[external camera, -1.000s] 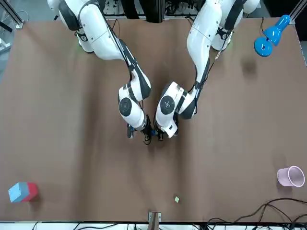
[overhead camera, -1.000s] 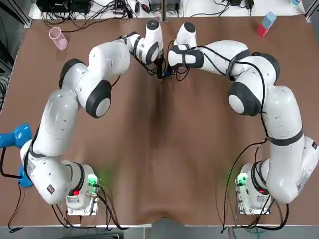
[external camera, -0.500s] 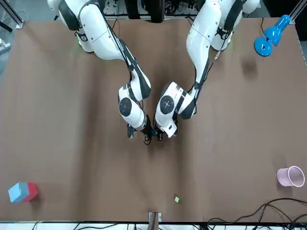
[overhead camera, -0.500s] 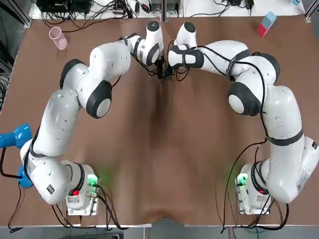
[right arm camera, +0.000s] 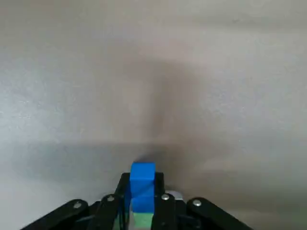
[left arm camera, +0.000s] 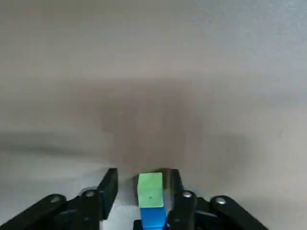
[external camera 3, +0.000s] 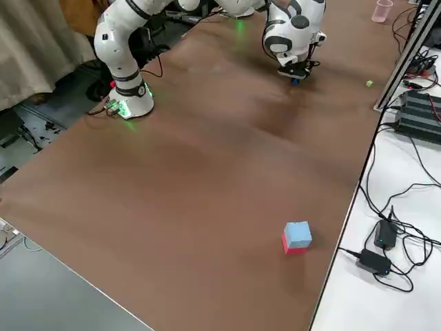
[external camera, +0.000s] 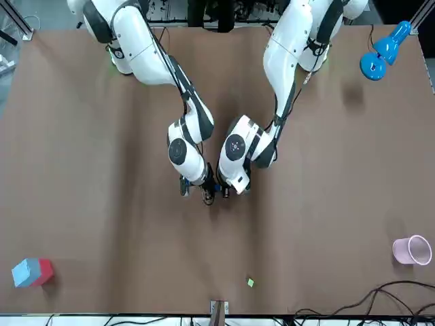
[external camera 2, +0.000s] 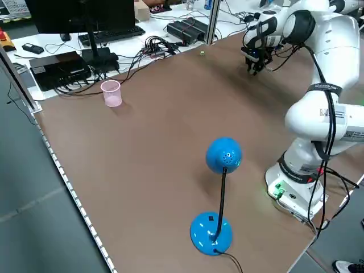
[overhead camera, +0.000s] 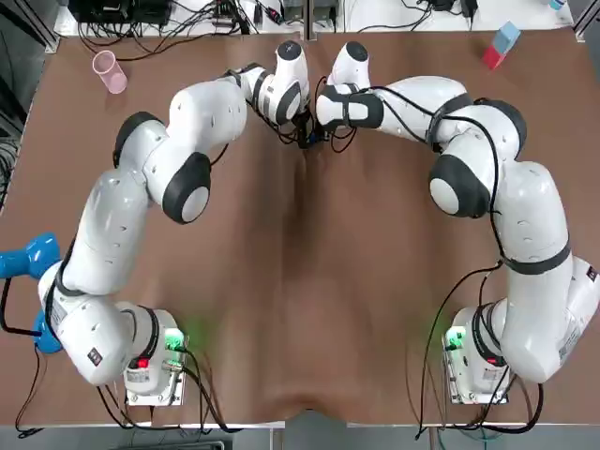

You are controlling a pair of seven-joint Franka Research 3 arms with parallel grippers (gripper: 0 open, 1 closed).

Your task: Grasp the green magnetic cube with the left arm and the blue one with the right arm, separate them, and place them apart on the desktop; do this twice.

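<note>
Here, at the far middle of the brown worktop [overhead camera: 300,244], the small green magnetic cube [left arm camera: 150,189] and small blue magnetic cube [right arm camera: 142,178] sit joined end to end: my right pincer [right arm camera: 143,179] clamps blue, while my left pincer [left arm camera: 142,177] straddles green, slightly agape.

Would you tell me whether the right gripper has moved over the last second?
No. In the front view the right gripper keeps its place relative to the small green scrap on the table.

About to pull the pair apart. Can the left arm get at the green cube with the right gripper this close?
Probably yes: the green cube sits inside the open left gripper, a gap on one side. The right gripper is shut on the blue cube alone, so nothing blocks it.
</note>
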